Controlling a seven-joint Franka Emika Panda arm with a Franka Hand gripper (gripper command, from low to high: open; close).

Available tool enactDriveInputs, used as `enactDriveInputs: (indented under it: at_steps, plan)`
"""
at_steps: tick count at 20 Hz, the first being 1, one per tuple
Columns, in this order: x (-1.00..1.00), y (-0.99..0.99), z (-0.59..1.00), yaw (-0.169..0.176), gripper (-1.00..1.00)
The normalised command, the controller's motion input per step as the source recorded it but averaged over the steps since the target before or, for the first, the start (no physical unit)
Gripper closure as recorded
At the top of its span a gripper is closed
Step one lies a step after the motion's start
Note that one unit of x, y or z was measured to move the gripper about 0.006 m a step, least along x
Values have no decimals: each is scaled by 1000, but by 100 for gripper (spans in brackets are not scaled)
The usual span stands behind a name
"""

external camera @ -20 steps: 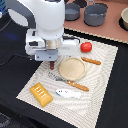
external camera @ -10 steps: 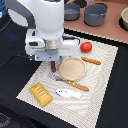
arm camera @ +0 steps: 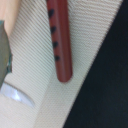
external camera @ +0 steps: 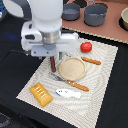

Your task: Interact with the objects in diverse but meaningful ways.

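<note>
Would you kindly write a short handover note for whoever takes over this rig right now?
Gripper: low over the mat's edge on the exterior view's left, right at the sausage stick; the fingers are open.
Sausage stick: the wrist view shows it lying along the mat.
Tomato: on the mat, on the far side of the round plate.
Bread slab: near corner of the mat.
White-and-blue piece: beside the bread slab.
Two grey pots stand behind the mat.
Done: nothing visibly held or stacked.
Left: no grip on the sausage stick to check before moving.
</note>
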Motion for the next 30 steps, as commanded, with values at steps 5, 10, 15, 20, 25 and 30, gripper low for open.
enactDriveInputs:
  at_steps: [5, 10, 15, 20, 25, 30]
  plan:
    - [-219, -587, 123, 9, -100]
    - [136, -889, 1, 90, -100]
    - [3, -580, 87, 205, -100]
    - [89, -576, 229, 176, -100]
    - [523, -697, 315, 28, -100]
    - [633, -741, 186, 0, -100]
